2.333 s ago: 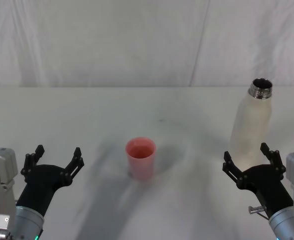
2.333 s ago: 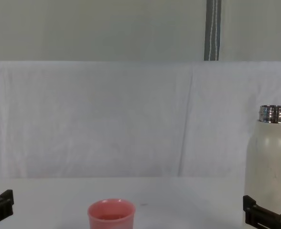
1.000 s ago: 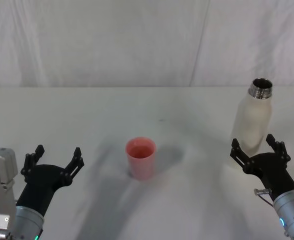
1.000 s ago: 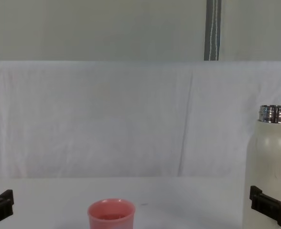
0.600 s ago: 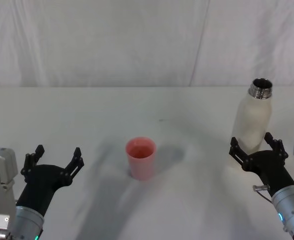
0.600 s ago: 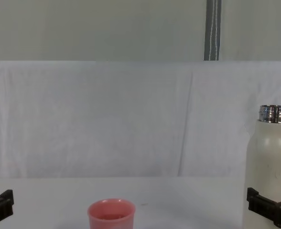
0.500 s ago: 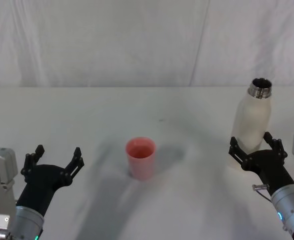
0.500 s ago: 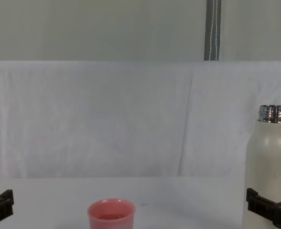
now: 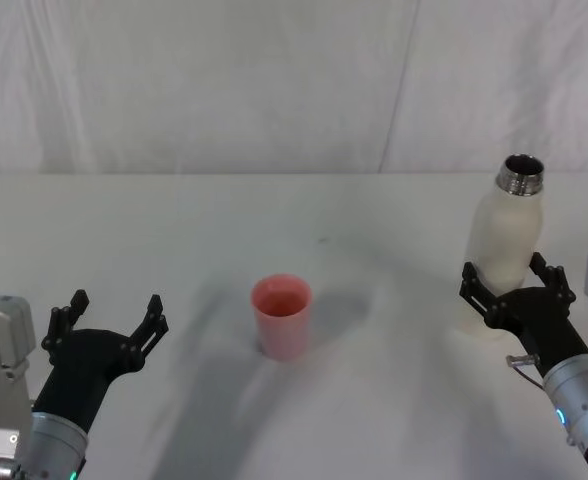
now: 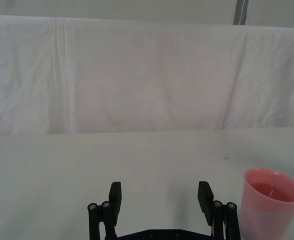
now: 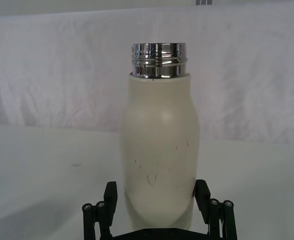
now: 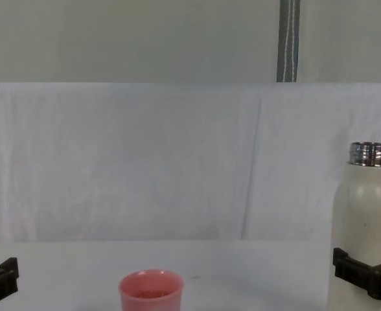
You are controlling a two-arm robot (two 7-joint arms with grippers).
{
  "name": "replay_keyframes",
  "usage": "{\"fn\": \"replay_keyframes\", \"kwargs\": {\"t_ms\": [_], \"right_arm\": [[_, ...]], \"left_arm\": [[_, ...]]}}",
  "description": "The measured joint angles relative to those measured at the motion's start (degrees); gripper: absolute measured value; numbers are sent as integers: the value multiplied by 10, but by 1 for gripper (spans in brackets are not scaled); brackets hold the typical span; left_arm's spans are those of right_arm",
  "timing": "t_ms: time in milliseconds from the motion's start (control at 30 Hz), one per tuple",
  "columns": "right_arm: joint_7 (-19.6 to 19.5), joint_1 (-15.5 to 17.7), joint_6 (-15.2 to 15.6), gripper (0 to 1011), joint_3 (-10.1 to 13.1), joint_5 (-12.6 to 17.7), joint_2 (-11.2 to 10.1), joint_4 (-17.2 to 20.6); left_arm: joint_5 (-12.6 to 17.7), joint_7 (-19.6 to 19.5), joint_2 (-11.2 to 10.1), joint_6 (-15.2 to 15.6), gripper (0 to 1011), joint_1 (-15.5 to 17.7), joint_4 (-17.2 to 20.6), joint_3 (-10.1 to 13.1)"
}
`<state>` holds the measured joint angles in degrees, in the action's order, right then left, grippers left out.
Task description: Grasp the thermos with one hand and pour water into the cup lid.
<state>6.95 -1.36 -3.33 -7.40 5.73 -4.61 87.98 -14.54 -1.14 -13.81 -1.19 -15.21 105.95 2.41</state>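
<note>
Head view: the thermos [image 9: 506, 250] stands uncapped at the right side of the table [image 9: 274, 420], its steel neck open to the top and its body upright; the cup lid [image 9: 282, 316] stands upright near the table's middle, well apart from the thermos, mouth up; by judgement the task is at the grasping step, with the lift, the carry toward the cup lid and the pour all left to do, and no water is being poured at this moment; whether the cup lid holds any water cannot be told for certain, though the left wrist view shows a darker level inside it; the right gripper [image 9: 515, 284] sits low on the thermos with one finger on each side of the body; in the right wrist view the fingers [image 11: 110, 192] bracket the lower body closely, wide apart by the bottle's full width, either touching it or just beside it; a firm clamp cannot be confirmed; the left gripper [image 9: 111, 318] rests parked at the near left of the table, spread wide with nothing in it, well apart from the cup lid.
</note>
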Motion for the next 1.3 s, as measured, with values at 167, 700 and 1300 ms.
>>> {"fn": "replay_keyframes", "kwargs": {"t_ms": [167,700,1300], "right_arm": [[0,-5,-2,1001,4,3,1,-5],[5,-23,-7,1001,7,8,0,-21],[10,-35,-8,1001,1,9,-1,-35]], "left_arm": [[0,0,0,0,1001,0,0,0],[0,0,0,0,1001,0,0,0],[0,0,0,0,1001,0,0,0]]}}
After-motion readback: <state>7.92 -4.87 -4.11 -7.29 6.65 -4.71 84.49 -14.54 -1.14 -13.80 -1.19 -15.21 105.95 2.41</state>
